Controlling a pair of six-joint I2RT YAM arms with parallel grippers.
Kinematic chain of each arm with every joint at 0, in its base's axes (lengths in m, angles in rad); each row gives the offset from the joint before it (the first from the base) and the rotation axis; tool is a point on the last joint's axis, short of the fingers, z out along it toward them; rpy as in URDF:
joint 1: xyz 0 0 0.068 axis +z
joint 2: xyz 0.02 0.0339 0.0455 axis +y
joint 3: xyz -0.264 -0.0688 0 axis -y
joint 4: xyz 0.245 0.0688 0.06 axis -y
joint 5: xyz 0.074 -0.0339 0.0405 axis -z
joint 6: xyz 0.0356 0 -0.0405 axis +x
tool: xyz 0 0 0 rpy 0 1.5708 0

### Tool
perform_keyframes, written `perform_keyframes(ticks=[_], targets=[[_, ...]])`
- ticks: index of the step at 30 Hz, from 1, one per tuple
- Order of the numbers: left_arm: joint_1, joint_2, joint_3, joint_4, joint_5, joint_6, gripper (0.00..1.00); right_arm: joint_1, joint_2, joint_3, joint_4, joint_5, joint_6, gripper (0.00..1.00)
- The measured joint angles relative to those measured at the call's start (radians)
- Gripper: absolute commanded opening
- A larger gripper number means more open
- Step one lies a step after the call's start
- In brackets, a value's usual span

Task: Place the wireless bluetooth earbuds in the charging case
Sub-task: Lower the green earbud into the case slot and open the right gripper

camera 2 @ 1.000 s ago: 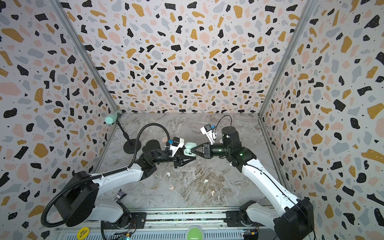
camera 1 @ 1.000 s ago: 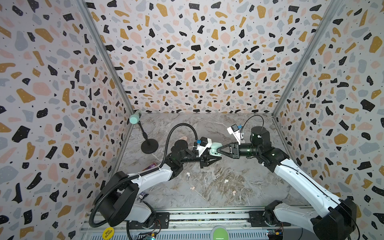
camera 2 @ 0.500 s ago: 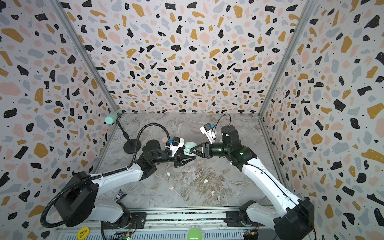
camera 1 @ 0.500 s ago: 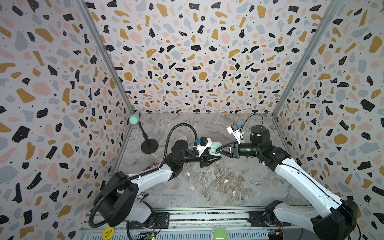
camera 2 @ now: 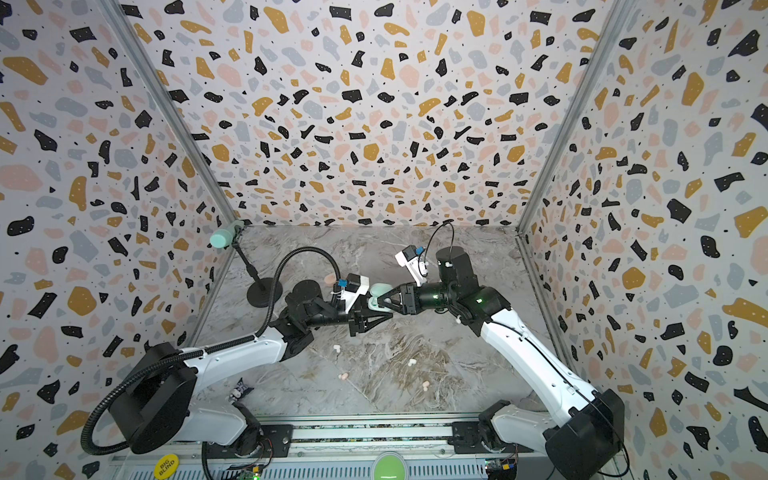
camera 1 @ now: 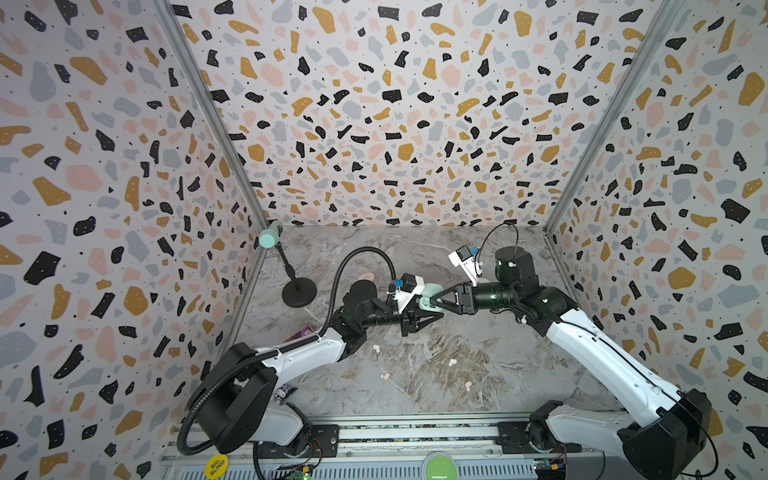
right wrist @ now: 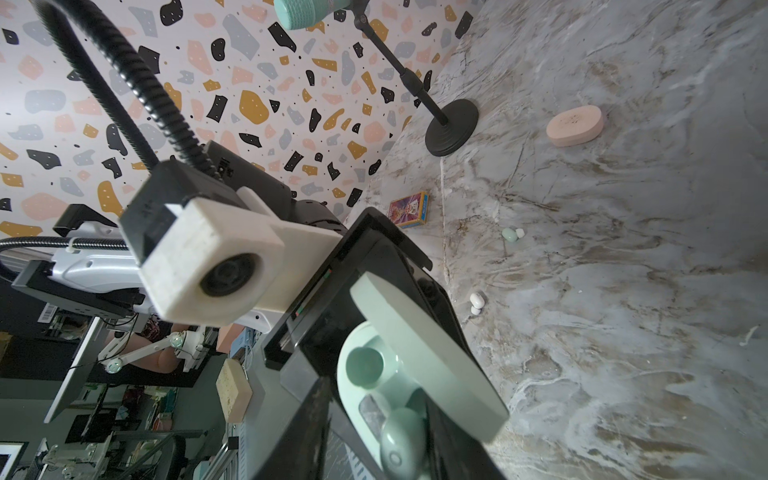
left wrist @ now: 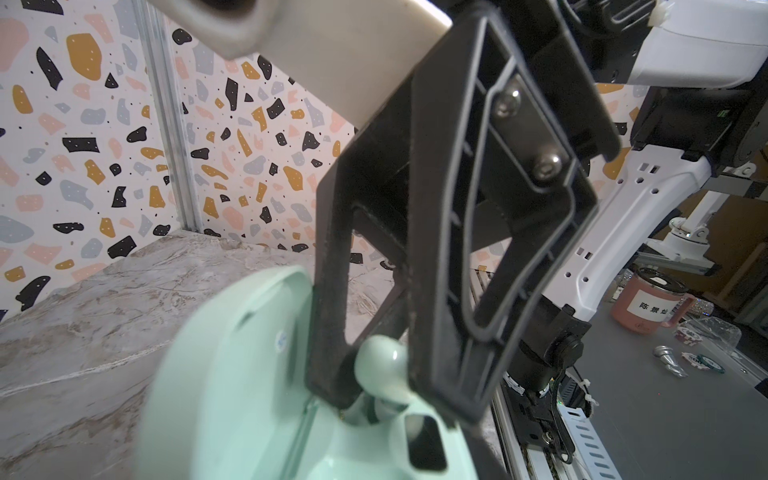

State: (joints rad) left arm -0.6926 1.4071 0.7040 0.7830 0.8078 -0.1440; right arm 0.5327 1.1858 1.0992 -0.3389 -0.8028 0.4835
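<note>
Centrally, the left hand (camera 1: pixel 428 309) was clenched on the mint charging case (right wrist: pixel 424 357) and held it clear of the surface (camera 1: pixel 415 257), with the case's lid swung open. The right hand (camera 1: pixel 434 302) met the left hand tip to tip from the opposite side.

The right hand's two fingers (left wrist: pixel 328 291) straddled a mint earbud (left wrist: pixel 382 365) at the open face of the case, one finger on each side of it. Whether they pressed on it or stood just clear of it could not be determined, nor could it be told whether the earbud was fully seated. A rounded mint piece (right wrist: pixel 363 368) sat in the case deeper toward the left hand's palm; whether it was an earbud could not be told.

Four more earbuds lay loose on the surface, below both hands and toward the robot's base:
- a white earbud (camera 1: pixel 376 348), nearest the left hand;
- a second white earbud (camera 1: pixel 452 362);
- a pink earbud (camera 1: pixel 385 376);
- a second pink earbud (camera 1: pixel 468 386).

A closed pink case (camera 1: pixel 367 276) lay on the surface beyond the left hand's wrist, apart from both hands.
</note>
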Motion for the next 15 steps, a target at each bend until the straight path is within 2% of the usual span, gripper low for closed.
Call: perform_keyframes(ticks=[10, 15], targets=[[-0.003, 0.013, 0.0, 0.018, -0.016, -0.018, 0.0, 0.013, 0.002, 0.064, -0.086, 0.068, -0.044, 0.64], [-0.003, 0.015, 0.0, 0.026, -0.022, -0.03, 0.0, 0.017, 0.002, 0.075, -0.096, 0.077, -0.047, 0.66]])
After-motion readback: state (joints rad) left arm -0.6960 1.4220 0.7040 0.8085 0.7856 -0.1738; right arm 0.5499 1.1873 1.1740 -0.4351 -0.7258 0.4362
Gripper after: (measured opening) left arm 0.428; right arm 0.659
